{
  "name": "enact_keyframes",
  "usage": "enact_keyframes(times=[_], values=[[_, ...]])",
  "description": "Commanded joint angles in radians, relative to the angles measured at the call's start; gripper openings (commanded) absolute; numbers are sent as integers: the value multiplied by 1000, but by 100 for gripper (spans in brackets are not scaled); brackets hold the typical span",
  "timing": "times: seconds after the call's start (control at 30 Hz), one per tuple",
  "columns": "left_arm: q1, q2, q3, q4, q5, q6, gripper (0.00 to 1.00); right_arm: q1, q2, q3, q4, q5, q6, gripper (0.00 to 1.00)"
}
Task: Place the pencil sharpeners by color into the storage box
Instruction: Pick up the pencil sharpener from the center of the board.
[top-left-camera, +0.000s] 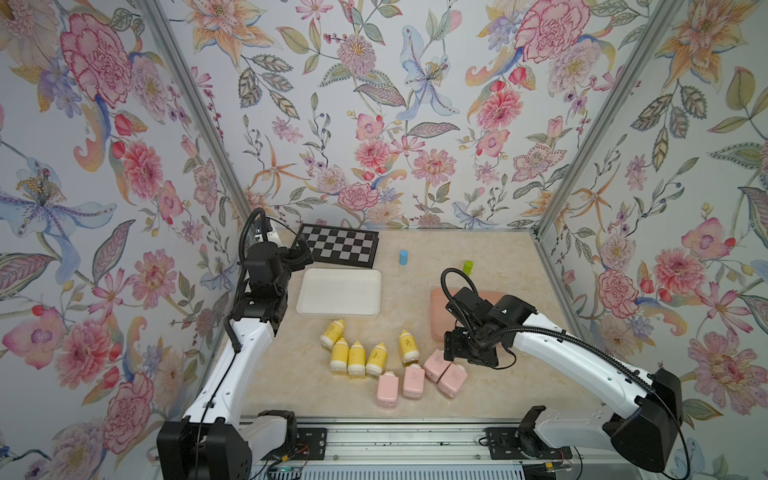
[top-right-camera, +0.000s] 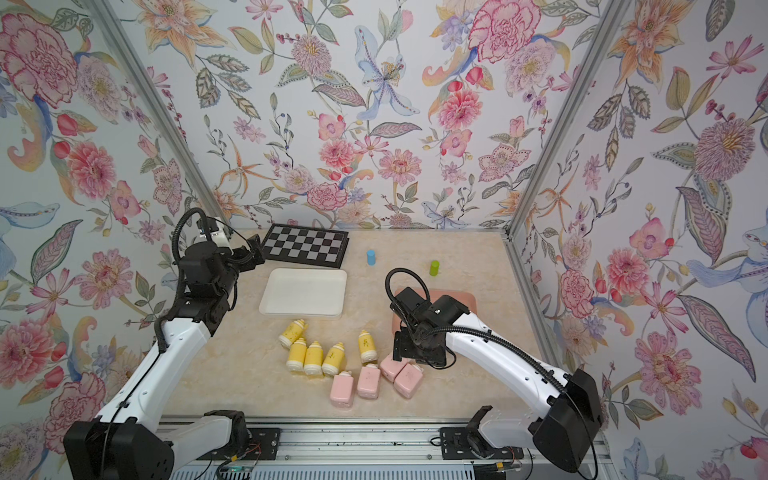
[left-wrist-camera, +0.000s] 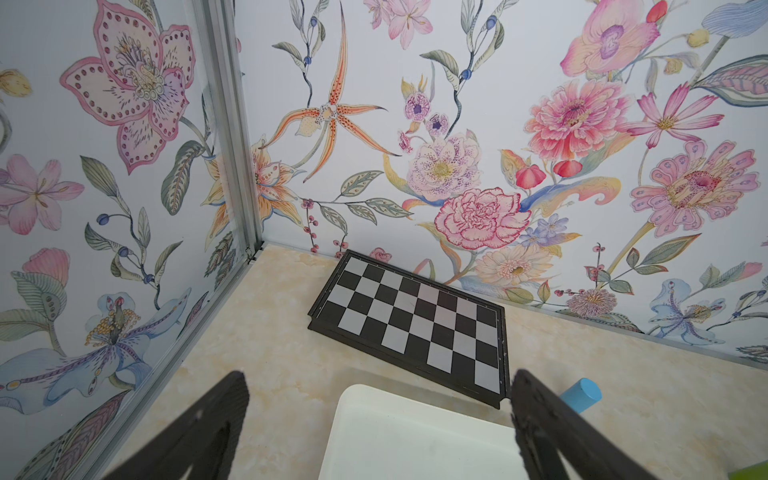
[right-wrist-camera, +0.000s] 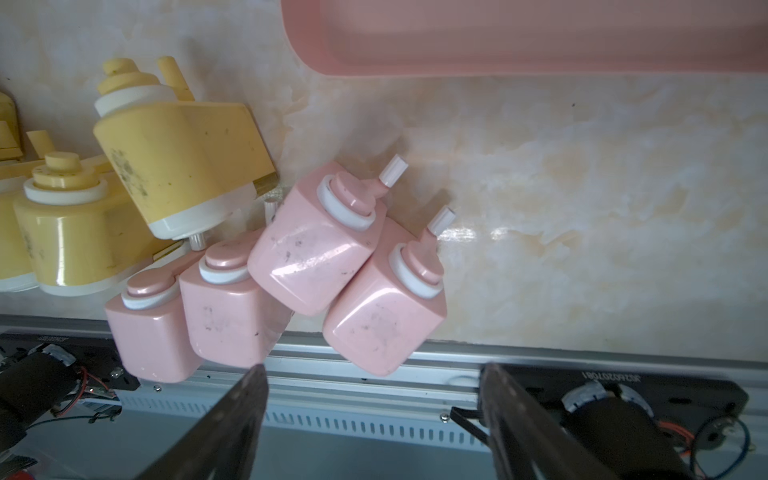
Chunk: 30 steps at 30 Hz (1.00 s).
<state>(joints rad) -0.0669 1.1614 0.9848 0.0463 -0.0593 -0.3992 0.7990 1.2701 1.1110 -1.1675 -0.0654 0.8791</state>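
Observation:
Several yellow pencil sharpeners (top-left-camera: 356, 358) lie in a cluster at the table's middle front, and several pink ones (top-left-camera: 414, 381) lie just right of them in both top views. My right gripper (right-wrist-camera: 372, 370) hovers over the rightmost pink sharpeners (right-wrist-camera: 384, 316), open, with nothing between its fingers. In a top view its black body (top-left-camera: 465, 351) covers their far side. A white storage box (top-left-camera: 338, 272) sits behind the yellow group. A pink one (top-left-camera: 436, 299) sits partly under my right arm. My left gripper (left-wrist-camera: 379, 374) is open above the white box's far left corner.
A folded chessboard (top-left-camera: 338, 248) lies at the back left against the wall. A small blue cylinder (top-left-camera: 403, 257) and a green one (top-left-camera: 468, 267) stand behind the boxes. Flowered walls close in three sides, and a metal rail (top-left-camera: 395, 440) runs along the front.

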Motion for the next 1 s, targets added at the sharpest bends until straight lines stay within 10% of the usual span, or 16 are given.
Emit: enact_keyframes(times=[0.0,0.97], values=[[-11,-23,-21,21,-21,23,100,12,-59,-56,-72,-25,141,80],[-33,-40,-44,30,-59,34,99,48,51,-160,100,-45,285,72]])
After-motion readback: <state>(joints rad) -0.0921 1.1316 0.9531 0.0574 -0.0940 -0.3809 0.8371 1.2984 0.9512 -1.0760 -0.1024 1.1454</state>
